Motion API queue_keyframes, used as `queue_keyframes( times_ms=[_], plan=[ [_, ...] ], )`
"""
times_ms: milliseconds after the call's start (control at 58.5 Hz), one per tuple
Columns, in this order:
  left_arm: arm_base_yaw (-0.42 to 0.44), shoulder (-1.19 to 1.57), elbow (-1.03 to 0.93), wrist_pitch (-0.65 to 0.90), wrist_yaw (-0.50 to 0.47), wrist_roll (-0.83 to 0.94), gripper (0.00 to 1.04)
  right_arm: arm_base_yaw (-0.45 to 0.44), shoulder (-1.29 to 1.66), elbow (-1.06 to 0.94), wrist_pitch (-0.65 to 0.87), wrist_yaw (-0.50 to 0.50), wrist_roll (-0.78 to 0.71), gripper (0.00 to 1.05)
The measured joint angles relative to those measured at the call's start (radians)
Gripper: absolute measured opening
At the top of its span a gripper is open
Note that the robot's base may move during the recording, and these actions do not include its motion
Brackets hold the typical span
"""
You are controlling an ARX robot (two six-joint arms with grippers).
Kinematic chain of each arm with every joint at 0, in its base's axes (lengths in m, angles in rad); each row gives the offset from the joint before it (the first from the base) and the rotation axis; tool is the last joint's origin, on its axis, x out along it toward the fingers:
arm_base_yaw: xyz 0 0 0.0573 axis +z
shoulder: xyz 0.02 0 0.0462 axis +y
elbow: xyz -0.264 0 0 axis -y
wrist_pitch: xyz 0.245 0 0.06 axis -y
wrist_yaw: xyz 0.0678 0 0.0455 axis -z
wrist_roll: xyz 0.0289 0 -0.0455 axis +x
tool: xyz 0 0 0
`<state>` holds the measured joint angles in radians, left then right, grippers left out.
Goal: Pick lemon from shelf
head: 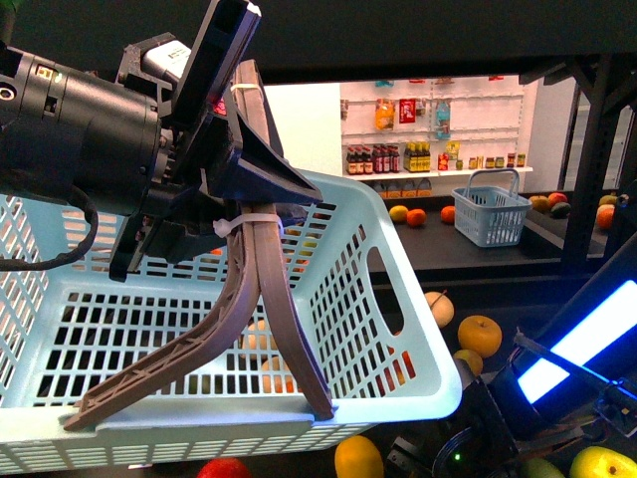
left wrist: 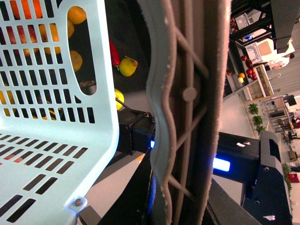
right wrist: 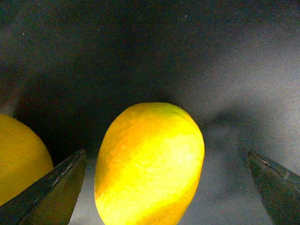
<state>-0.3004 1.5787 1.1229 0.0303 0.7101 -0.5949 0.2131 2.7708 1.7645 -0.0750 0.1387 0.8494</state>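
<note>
Progress: the approach looks finished and the grasp is not yet made. Closing, lifting and carrying off are left, as I judge it.
Left gripper (head: pixel 199 410): jaws closed on the brown handle of the pale blue basket (head: pixel 443 388), left side of the front view. I cannot tell whether they bear it.
Right gripper (right wrist: pixel 165 157): jaws wide, one either side of the lemon (right wrist: pixel 150 164), neither touching it.
Lemon place: lower centre of the right wrist view, lying between the jaws.
Lemon axis: its long axis runs away from the camera, along the jaws, the far end leaning slightly toward one jaw.
Beside: a second yellow fruit (right wrist: pixel 18 159), lower left edge.
Shelf (right wrist: pixel 197 56): a dark floor under and behind both.
</note>
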Motion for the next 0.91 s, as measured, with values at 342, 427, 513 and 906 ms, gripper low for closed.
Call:
queue_keyframes(
  times_ms=[342, 427, 513, 906],
  plan=[
    [0.0, 0.0, 0.0, 0.0, 0.0, 0.0, 0.15, 0.01, 0.03, 0.02, -0.002, 0.011, -0.01, 0.83],
    [0.0, 0.0, 0.0, 0.0, 0.0, 0.0, 0.15, 0.004, 0.03, 0.013, 0.019, 0.011, -0.017, 0.71],
    [0.0, 0.0, 0.0, 0.0, 0.0, 0.0, 0.15, -0.005, 0.023, -0.004, 0.034, 0.008, -0.027, 0.6],
    [0.0, 0.0, 0.0, 0.0, 0.0, 0.0, 0.15, -0.092, -0.2, -0.269, 0.173, 0.061, -0.114, 0.51]
  ],
)
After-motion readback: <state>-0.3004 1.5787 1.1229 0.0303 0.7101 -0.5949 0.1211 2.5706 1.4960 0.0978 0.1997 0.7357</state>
